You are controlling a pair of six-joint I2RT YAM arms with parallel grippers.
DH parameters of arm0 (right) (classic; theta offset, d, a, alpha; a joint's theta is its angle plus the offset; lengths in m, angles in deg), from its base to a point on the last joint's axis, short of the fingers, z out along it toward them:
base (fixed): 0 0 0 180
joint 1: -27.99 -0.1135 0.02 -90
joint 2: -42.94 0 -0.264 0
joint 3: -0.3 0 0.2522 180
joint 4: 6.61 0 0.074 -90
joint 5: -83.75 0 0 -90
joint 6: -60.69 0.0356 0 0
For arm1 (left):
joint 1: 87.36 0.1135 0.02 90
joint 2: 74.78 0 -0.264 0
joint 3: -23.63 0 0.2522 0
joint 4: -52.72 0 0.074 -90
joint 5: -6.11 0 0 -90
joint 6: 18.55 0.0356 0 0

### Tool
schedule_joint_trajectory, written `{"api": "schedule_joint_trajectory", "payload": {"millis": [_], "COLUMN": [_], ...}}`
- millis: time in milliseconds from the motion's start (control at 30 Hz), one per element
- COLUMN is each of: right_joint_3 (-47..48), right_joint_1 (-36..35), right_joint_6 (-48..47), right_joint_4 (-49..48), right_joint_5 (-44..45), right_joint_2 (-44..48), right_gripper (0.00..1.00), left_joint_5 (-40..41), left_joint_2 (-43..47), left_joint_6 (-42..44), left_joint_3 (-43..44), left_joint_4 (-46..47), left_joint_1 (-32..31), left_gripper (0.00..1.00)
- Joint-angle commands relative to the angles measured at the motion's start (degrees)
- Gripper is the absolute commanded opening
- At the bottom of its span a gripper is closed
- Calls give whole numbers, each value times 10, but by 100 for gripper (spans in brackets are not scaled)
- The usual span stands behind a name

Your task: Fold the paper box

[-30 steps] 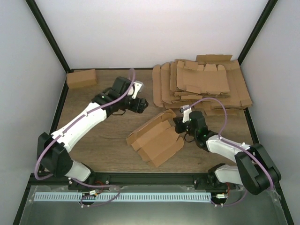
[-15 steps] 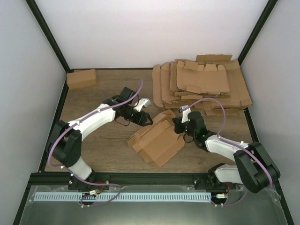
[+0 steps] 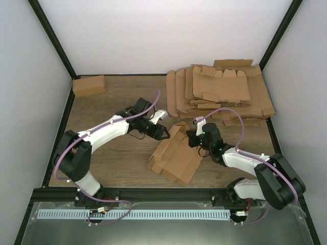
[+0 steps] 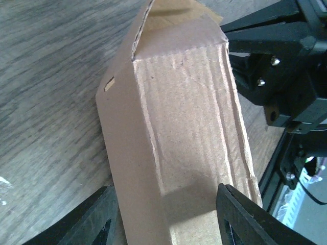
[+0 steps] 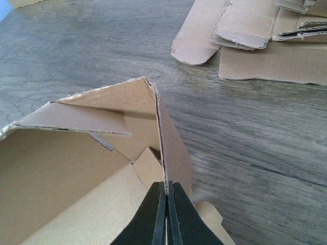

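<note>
Operator: Box location?
Technician: We find the paper box [image 3: 176,155] mid-table. The right gripper [image 5: 166,191] pinches its 2 o'clock wall.
Operator: Left gripper [image 4: 163,204]?
Technician: Astride the ridge running 1-to-7 — clamping we cannot tell.

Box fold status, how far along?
Done: the box is partly formed, with walls raised rather than lying flat.
In hand: the right gripper pinches one upright wall edge. The left fingers straddle a folded panel, but contact is unclear.
Left: the inside looks open and the flaps loose, so tucking and closing are probably not yet done.
</note>
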Motion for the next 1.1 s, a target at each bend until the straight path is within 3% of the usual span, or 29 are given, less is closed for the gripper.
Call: {"api": "schedule_joint_trajectory", "payload": {"millis": [0,133,500,1067], "right_joint_3": [1,1,2,-16], "right_joint_1": [-7,-7,-7,-43], "right_joint_6": [6,4,12,82], "right_joint_4": [-4,0,13,37], "right_joint_5": [17,21,29,53], "right_joint_2": [1,5,15,24], "right_gripper": [1,1,1,3], "left_joint_5": [-52,-78,-39,35], "left_joint_2": [2,18,23,-21], "left_joint_6": [-7,-24,-48,-46], "left_joint_3": [-8,-16,-7,-1], "left_joint_4": [31,55,38,20], "left_joint_1": [-5,-5,-7,-44], "left_gripper": [58,71,71,54]}}
